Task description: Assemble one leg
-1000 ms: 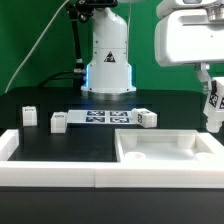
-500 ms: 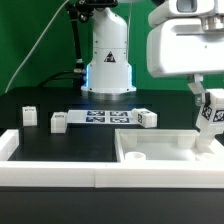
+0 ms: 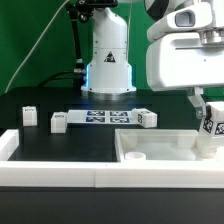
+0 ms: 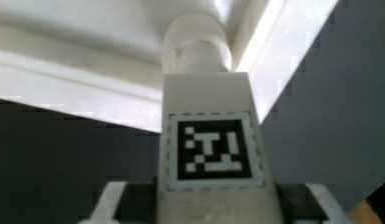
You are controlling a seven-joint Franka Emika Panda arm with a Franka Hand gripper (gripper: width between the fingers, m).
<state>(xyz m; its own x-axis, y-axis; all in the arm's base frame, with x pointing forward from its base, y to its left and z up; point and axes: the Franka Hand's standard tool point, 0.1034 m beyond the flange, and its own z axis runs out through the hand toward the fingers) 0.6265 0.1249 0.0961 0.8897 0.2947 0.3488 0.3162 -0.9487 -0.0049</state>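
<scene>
My gripper is at the exterior view's right, over the near right corner of the large white tray-like panel. It is shut on a white leg with a black-and-white marker tag. In the wrist view the leg fills the middle, held between my two fingers, and its rounded end points at the panel's white wall. Three more legs stand on the black table: one at the left, one beside it, and one right of the marker board.
The marker board lies flat in the middle of the table in front of the robot's white base. A white raised rim runs along the table's front edge and left corner.
My gripper with the leg has sunk slightly and shifted a little toward the exterior view's left, and the arm's big white link now fills more of the upper right.
</scene>
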